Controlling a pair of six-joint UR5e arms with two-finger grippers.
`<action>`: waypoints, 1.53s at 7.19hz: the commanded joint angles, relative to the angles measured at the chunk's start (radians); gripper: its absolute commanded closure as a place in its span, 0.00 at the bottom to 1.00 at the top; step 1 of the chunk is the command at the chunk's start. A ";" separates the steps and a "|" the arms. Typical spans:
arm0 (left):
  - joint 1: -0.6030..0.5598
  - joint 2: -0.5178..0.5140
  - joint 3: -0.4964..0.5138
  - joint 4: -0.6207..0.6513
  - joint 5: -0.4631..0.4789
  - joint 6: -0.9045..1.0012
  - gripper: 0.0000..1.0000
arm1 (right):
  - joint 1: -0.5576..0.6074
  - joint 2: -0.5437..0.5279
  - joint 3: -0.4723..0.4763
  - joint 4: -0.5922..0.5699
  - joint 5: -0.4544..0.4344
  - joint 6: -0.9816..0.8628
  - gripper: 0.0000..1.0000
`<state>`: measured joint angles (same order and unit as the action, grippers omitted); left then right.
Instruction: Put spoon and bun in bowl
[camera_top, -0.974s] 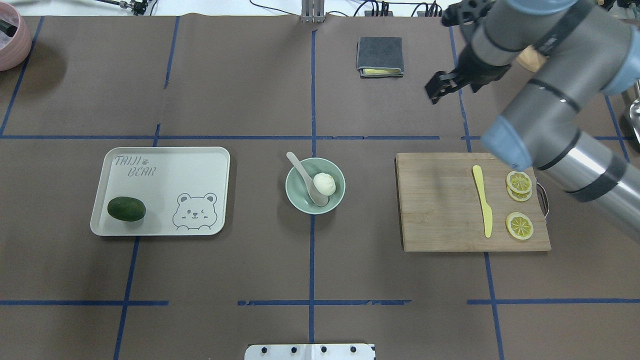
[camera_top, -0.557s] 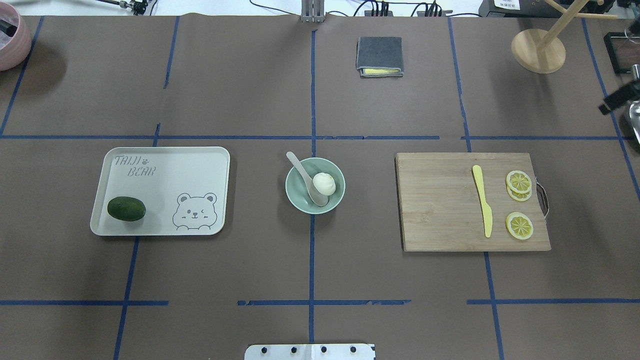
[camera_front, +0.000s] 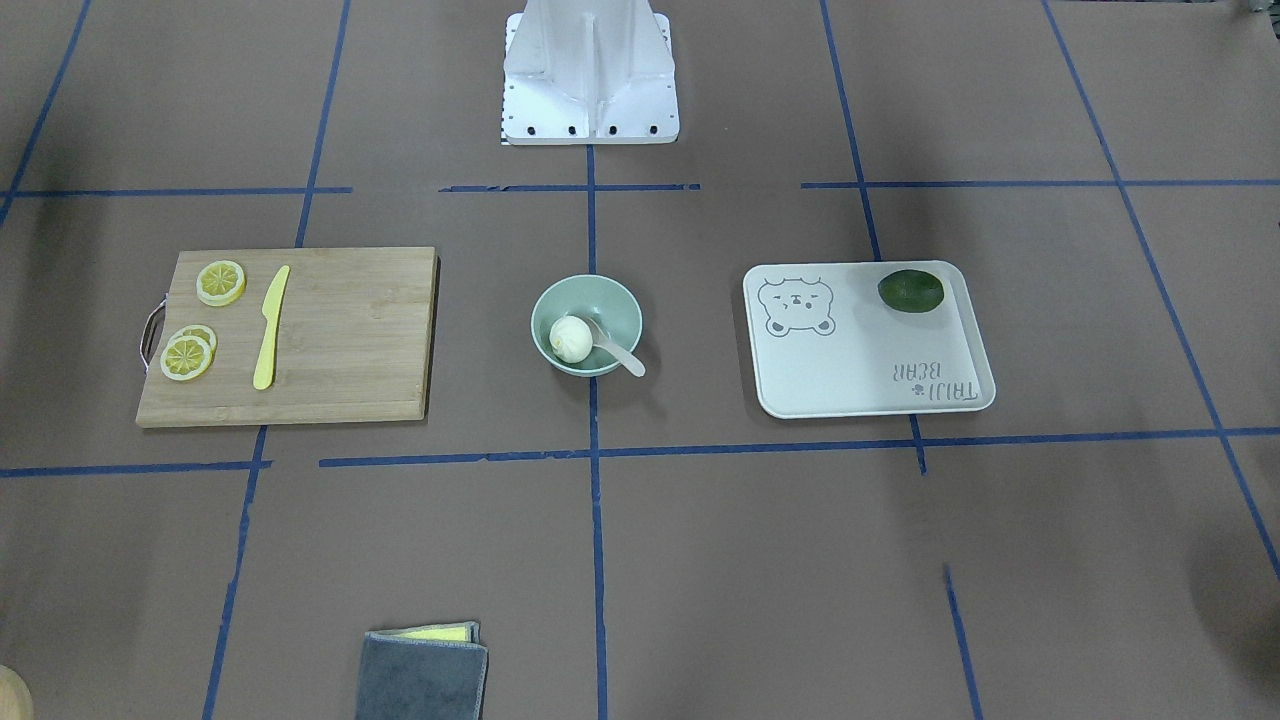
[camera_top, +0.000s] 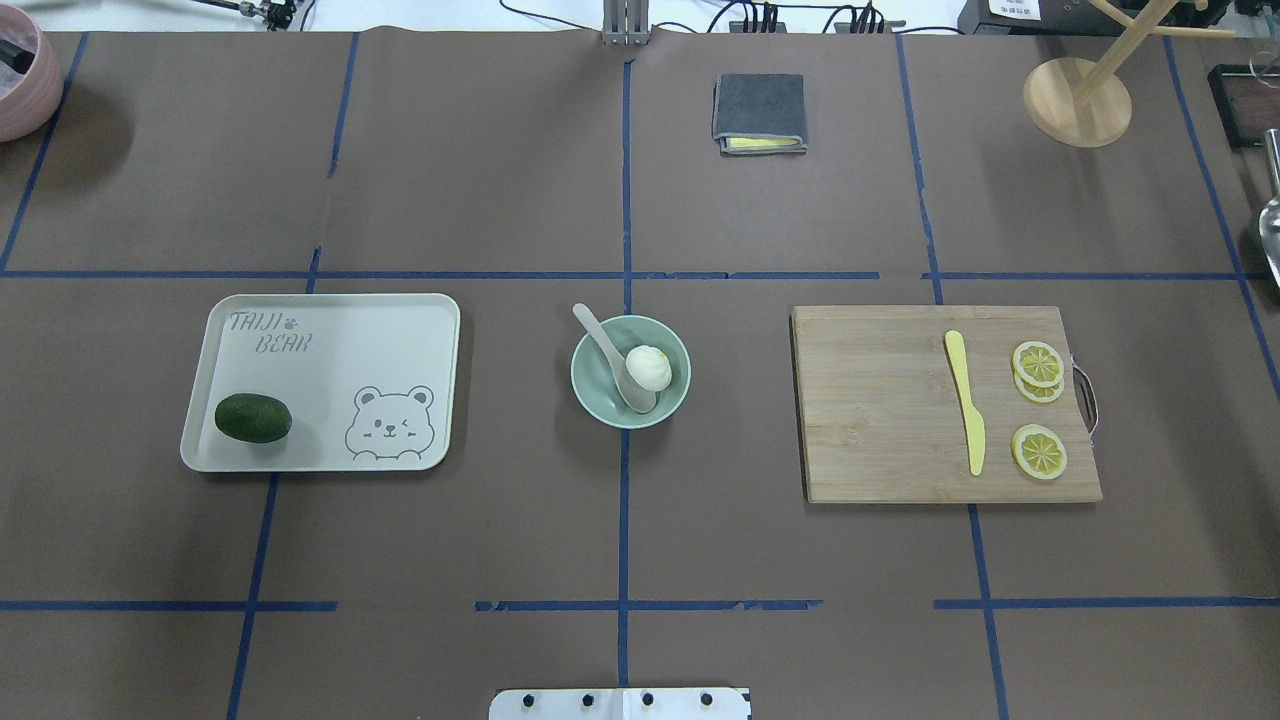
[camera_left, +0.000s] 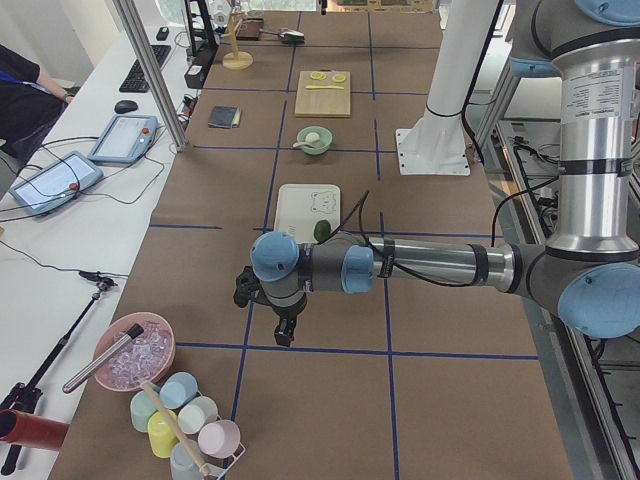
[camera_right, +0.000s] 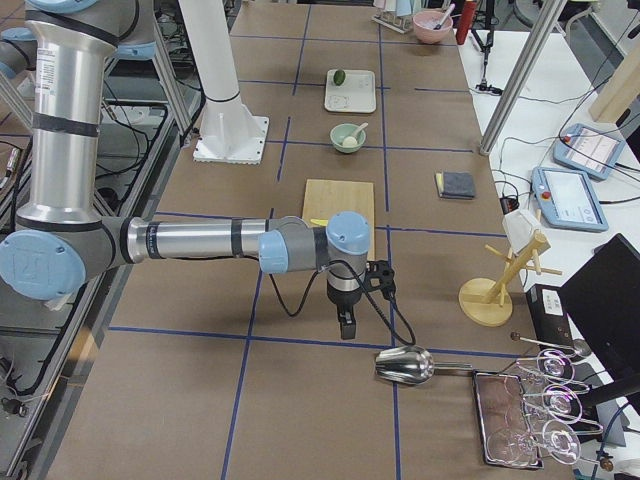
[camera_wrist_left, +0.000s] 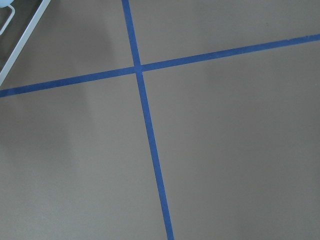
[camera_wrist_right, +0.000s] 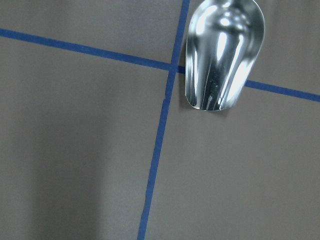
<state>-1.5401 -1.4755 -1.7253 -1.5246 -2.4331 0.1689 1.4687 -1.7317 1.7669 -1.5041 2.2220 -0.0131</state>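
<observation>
The pale mint-green bowl (camera_top: 592, 388) stands at the table's middle, and also shows in the front view (camera_front: 600, 290). The white bun (camera_top: 649, 368) lies inside it on the right. The whitish spoon (camera_top: 607, 350) rests in the bowl beside the bun, its handle sticking out over the far-left rim. Both arms are off to the table's ends. My left gripper (camera_left: 285, 335) hangs over bare table far to the left. My right gripper (camera_right: 346, 328) hangs far to the right, near a metal scoop. I cannot tell whether either is open or shut.
A white bear-print tray (camera_top: 330, 340) with a dark green fruit (camera_top: 253, 417) lies left of the bowl. A cutting board (camera_top: 880, 420) with a yellow knife (camera_top: 965, 400) and lemon slices (camera_top: 1038, 365) lies right. A grey cloth (camera_top: 759, 112), a wooden stand (camera_top: 1077, 100) and a metal scoop (camera_wrist_right: 223, 55) are further off.
The right arm has swung out of the overhead view to the right. The bowl, bun and spoon have not moved.
</observation>
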 joint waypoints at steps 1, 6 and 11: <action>0.000 0.020 -0.020 0.000 0.000 0.000 0.00 | 0.007 -0.011 -0.001 0.001 0.005 0.001 0.00; 0.001 0.017 -0.022 0.001 0.138 -0.006 0.00 | 0.007 -0.019 -0.001 0.002 0.004 0.001 0.00; 0.000 0.018 -0.023 0.003 0.132 -0.008 0.00 | 0.005 -0.019 -0.004 0.002 0.004 0.001 0.00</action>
<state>-1.5401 -1.4586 -1.7500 -1.5217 -2.2999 0.1611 1.4743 -1.7503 1.7638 -1.5024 2.2258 -0.0123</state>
